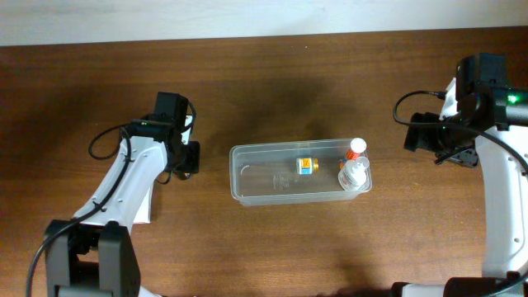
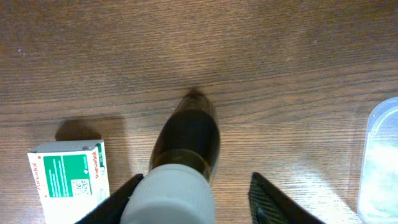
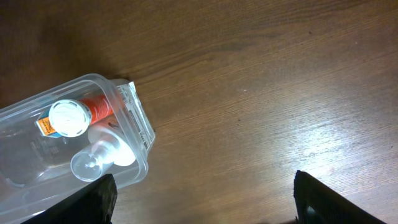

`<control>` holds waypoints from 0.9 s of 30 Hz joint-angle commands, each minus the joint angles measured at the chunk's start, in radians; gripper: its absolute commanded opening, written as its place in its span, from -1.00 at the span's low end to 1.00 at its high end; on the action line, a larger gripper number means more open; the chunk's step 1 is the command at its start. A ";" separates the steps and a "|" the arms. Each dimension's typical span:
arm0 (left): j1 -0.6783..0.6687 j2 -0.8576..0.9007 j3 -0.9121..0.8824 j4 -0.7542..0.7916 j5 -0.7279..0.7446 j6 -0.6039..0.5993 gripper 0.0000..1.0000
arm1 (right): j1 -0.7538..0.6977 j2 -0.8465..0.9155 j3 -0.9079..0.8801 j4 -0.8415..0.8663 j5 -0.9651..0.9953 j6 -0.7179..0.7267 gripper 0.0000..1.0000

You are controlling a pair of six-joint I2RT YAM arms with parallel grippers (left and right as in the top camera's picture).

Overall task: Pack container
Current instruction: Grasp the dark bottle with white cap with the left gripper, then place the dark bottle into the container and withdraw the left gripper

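Observation:
The container [image 1: 247, 188] is a clear shallow tub at the table's middle; its right end shows in the right wrist view [image 3: 140, 127]. In it stand an orange bottle with a white cap [image 1: 356, 148] [image 3: 68, 117], a clear bottle [image 1: 355, 175] [image 3: 99, 155] and a small yellow-blue item [image 1: 306, 166]. My left gripper [image 1: 188, 158] [image 2: 196, 202] is open, low over the table left of the tub, its fingers either side of an upright dark amber bottle with a white cap [image 2: 186, 140]. The left finger is at the cap and the right finger stands apart. My right gripper [image 1: 454, 155] [image 3: 205, 205] is open and empty, right of the tub.
A green and white carton [image 2: 68, 177] lies on the wooden table just left of the amber bottle. The tub's left end shows at the right edge of the left wrist view [image 2: 379, 155]. A pale wall runs along the table's far edge [image 1: 247, 16].

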 commanded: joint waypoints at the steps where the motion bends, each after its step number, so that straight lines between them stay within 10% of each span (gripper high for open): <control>1: -0.002 0.007 0.014 -0.002 -0.016 0.004 -0.06 | -0.003 0.007 -0.006 0.000 -0.010 -0.004 0.64; 27: -0.002 0.007 0.015 0.039 -0.067 0.004 -0.63 | -0.003 0.007 -0.006 -0.004 -0.010 -0.004 0.64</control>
